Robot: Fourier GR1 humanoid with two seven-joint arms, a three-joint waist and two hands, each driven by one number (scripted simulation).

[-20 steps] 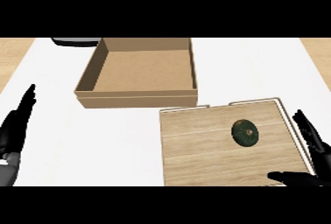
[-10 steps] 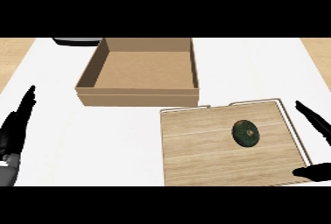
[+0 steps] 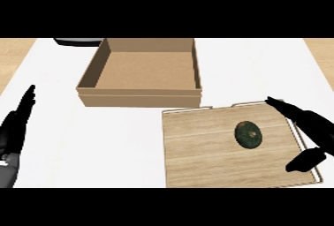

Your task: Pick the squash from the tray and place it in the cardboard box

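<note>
A dark green squash (image 3: 248,134) lies on the light wooden tray (image 3: 202,154), right of the tray's middle. The open cardboard box (image 3: 140,73) stands behind the tray, to its upper left, with nothing inside. My right hand (image 3: 312,132) hovers over the tray's right edge, open, its fingers stretched toward the far corner and its thumb spread low; it is apart from the squash, just to its right. My left hand (image 3: 14,128) rests open at the view's left edge, fingers pointing up.
A dark object (image 3: 77,41) shows partly behind the box at the counter's far edge. The white counter (image 3: 98,132) runs between my left hand and the tray. Wooden floor shows past both far corners.
My right hand has moved up and inward over the tray's right edge, closer to the squash. The squash, the tray, the box and my left hand have stayed put.
</note>
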